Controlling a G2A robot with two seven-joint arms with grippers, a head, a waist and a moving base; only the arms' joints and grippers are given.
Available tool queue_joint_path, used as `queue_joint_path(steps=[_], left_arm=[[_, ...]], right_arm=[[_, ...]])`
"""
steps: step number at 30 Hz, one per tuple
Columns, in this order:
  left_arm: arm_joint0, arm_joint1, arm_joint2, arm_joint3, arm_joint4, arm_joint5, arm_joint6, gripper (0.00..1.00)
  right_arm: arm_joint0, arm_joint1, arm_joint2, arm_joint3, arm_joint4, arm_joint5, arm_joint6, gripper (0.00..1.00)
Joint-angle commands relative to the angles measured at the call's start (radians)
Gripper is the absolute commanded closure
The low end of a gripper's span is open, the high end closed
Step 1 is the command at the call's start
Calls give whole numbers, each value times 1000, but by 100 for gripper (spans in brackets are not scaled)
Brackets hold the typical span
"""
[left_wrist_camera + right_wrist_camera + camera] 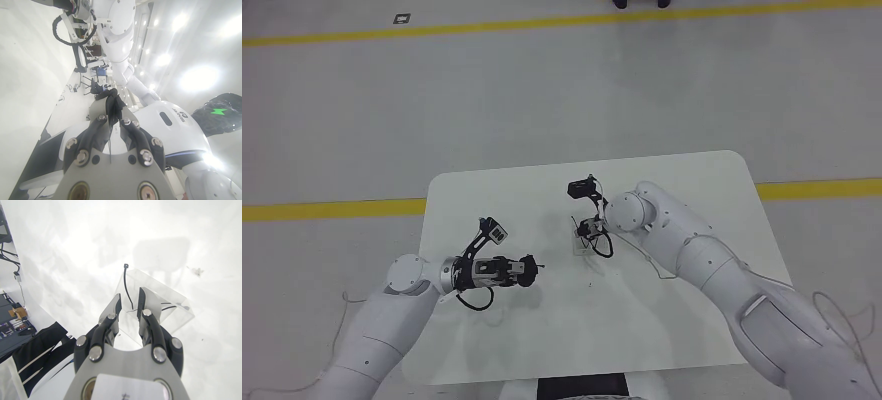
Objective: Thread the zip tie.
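The left gripper (pixel 112 98) has fingers clamped on one zip tie (pixel 110 144) left of centre in the top view, the right gripper (pixel 130 292) has them apart around a spare zip tie (pixel 126 287) leaning from the clear box (pixel 170 294) mid-frame, so closing off-centre probably just flicks it away.

The zip tie's (pixel 111 136) far end is hidden between the pressed-together fingertips (pixel 98 106) of the left tool (pixel 113 95).

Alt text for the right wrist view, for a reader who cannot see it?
The open right gripper hangs over a clear plastic box on the white table, a thin black zip tie rising between its fingers, head up. More black ties lie inside.
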Motion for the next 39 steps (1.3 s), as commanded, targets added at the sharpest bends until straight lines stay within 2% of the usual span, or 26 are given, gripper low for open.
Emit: queue_joint_path(steps=[1, 8, 10, 13, 23, 28, 32, 36, 39], left_arm=[[0, 0, 0, 0, 0, 0, 0, 100], [0, 0, 0, 0, 0, 0, 0, 100], [0, 0, 0, 0, 0, 0, 0, 100], [0, 0, 0, 0, 0, 0, 0, 100], [0, 0, 0, 0, 0, 0, 0, 100], [0, 0, 0, 0, 0, 0, 0, 100], [0, 0, 0, 0, 0, 0, 0, 100], [0, 0, 0, 0, 0, 0, 0, 100], [0, 0, 0, 0, 0, 0, 0, 100]], right_arm=[[2, -3, 0, 8, -1, -2, 2, 81], [8, -15, -1, 32, -2, -12, 4, 81], [10, -18, -1, 38, -3, -14, 5, 86], [12, -22, 1, 46, -4, -19, 5, 100], [3, -21, 21, 25, -20, -14, 11, 100], [-25, 0, 65, -53, -30, -8, 22, 100], [-69, 32, 131, -150, -29, -13, 43, 100], [-132, 71, 221, -265, -14, -44, 74, 100], [-189, 97, 294, -348, 31, -91, 112, 100]])
